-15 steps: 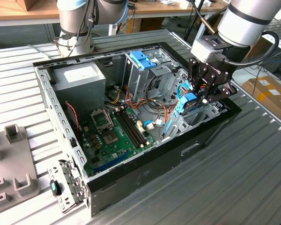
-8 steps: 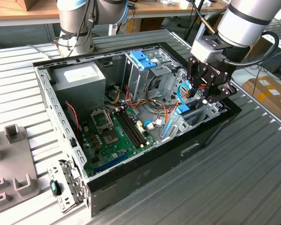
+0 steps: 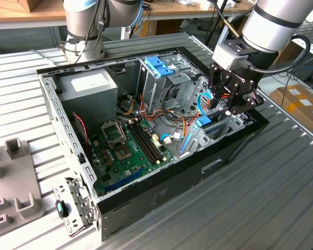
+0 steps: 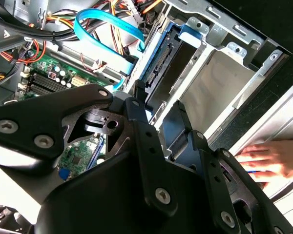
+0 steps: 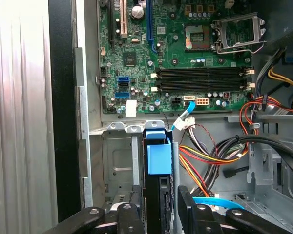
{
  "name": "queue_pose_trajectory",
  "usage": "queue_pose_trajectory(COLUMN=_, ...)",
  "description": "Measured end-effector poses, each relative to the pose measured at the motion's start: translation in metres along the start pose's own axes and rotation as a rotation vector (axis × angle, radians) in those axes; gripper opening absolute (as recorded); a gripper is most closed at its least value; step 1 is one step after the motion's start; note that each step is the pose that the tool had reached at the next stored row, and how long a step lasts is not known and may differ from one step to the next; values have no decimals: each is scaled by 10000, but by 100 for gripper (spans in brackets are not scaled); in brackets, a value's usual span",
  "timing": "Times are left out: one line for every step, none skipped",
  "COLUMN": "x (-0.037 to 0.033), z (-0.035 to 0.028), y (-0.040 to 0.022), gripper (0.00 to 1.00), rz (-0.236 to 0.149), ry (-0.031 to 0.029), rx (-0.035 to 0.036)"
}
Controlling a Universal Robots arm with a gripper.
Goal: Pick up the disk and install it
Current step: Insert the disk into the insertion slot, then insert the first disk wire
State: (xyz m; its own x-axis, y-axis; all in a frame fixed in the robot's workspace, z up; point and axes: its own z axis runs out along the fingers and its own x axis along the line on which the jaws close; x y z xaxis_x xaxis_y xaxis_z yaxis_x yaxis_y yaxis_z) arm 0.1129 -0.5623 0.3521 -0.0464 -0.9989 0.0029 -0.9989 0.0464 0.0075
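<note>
Fingers [image 5: 132,214] of the gripper [image 5: 159,192] stand narrow, closed on either face of the disk [image 5: 159,161], which they hold edge-on with its light-blue plastic end leading. In the first wrist view the disk sits partway into the metal drive bay [image 5: 118,165], just short of the motherboard [image 5: 185,73]. In the exterior view that bay is at the corner of the open computer case [image 3: 146,203] on the exterior view's right.

From where I stand, the job at this point is a matter of alignment more than force. The disk's side rails should run square in the bay's guides. Any tilt would likely wedge it, so the push should go straight along the slot, slowly and with a firm pinch. A bundle of coloured wires [image 5: 210,156] lies just beside the bay, and a flat blue cable [image 4: 107,29] loops near it. Both could snag or get trapped behind the disk, so they want watching. A person's hand [image 4: 268,158] is over the table beyond the edge of the case, close to the arm, and that calls for care too.
</note>
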Motion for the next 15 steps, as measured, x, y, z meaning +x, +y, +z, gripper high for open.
queue_pose_trajectory(x=0, z=0, y=0, gripper=43, rz=0, ry=1, rx=0)
queue_pose_trajectory(x=1, z=1, y=0, gripper=43, rz=0, ry=1, rx=0)
queue_pose_trajectory(x=0, z=3, y=0, gripper=43, rz=0, ry=1, rx=0)
queue_pose_trajectory(x=0, z=3, y=0, gripper=43, rz=1, ry=0, rx=0)
queue_pose_trajectory(x=0, z=5, y=0, gripper=43, rz=0, ry=0, rx=0)
queue_pose_trajectory(x=0, z=7, y=1, gripper=43, rz=0, ry=0, rx=0)
queue_pose_trajectory(x=0, z=8, y=2, gripper=43, rz=1, ry=1, rx=0)
queue_pose_trajectory(x=1, z=9, y=4, gripper=43, rz=0, ry=1, rx=0)
queue_pose_trajectory(x=1, z=10, y=5, gripper=43, rz=0, ry=1, rx=0)
queue_pose_trajectory(x=1, z=10, y=5, gripper=43, rz=0, ry=1, rx=0)
queue_pose_trajectory(x=1, z=10, y=5, gripper=43, rz=0, ry=0, rx=0)
queue_pose_trajectory(x=1, z=10, y=5, gripper=43, rz=0, ry=0, rx=0)
queue_pose_trajectory(x=1, z=11, y=5, gripper=43, rz=0, ry=0, rx=0)
queue_pose_trajectory(x=1, z=10, y=6, gripper=43, rz=0, ry=1, rx=0)
queue_pose_trajectory(x=1, z=10, y=5, gripper=43, rz=0, ry=1, rx=0)
